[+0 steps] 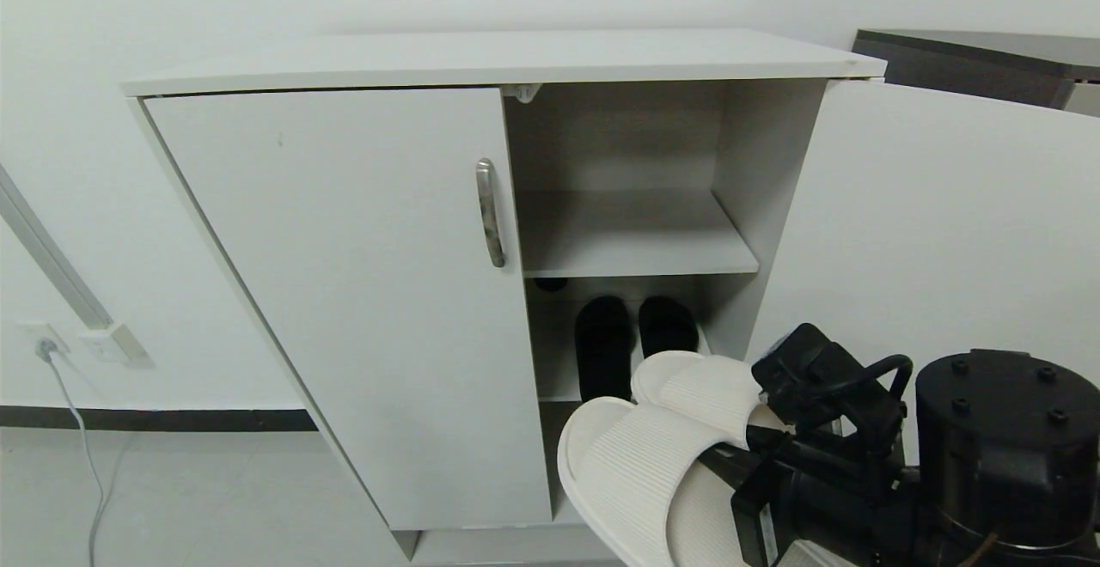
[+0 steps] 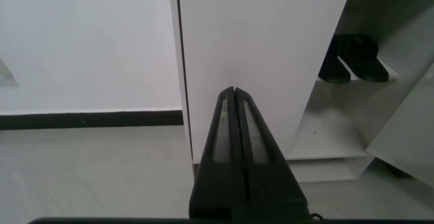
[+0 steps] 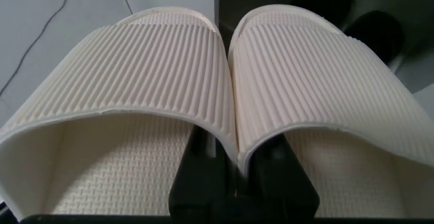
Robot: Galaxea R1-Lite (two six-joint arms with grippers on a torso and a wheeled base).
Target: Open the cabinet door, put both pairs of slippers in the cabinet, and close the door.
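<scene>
Right end effector (image 1: 756,455) pinches the white slippers (image 1: 653,464) together by their inner straps, likely so both go in at once, before the open cabinet (image 1: 516,56); black slippers (image 1: 632,339) already inside; left end effector (image 2: 234,115) closed, empty.

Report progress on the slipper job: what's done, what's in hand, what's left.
Done: the right door of the cabinet stands open, and the black slippers sit inside. In hand: the right gripper holds the white slippers pressed together in front of the opening. Left: set them inside and close the door. The left gripper is shut and empty, near the closed left door.
</scene>
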